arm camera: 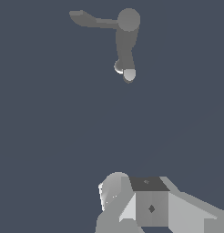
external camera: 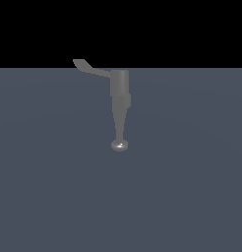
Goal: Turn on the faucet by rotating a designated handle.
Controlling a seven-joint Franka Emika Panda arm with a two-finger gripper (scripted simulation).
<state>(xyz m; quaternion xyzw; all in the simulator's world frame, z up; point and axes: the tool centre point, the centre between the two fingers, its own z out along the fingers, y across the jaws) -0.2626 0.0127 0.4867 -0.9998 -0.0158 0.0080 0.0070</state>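
Observation:
The grey faucet (external camera: pixel 120 88) stands on a flat grey-blue floor in the middle of the exterior view. Its tapering spout runs toward the camera and ends in a shiny round tip (external camera: pixel 119 145). The handle (external camera: pixel 91 69), a thin flat lever with a widened upturned end, juts from the top of the body toward the exterior view's left. In the wrist view the faucet (arm camera: pixel 127 27) is seen from above and far off, with the handle (arm camera: pixel 89 19) sticking out sideways and the spout tip (arm camera: pixel 129 74) below the body. No gripper fingers show in the exterior view.
Blocky grey and white parts of the arm (arm camera: pixel 150 205) fill the edge of the wrist view, well away from the faucet. The grey-blue floor (external camera: pixel 192 187) stretches all round the faucet, with black background behind it.

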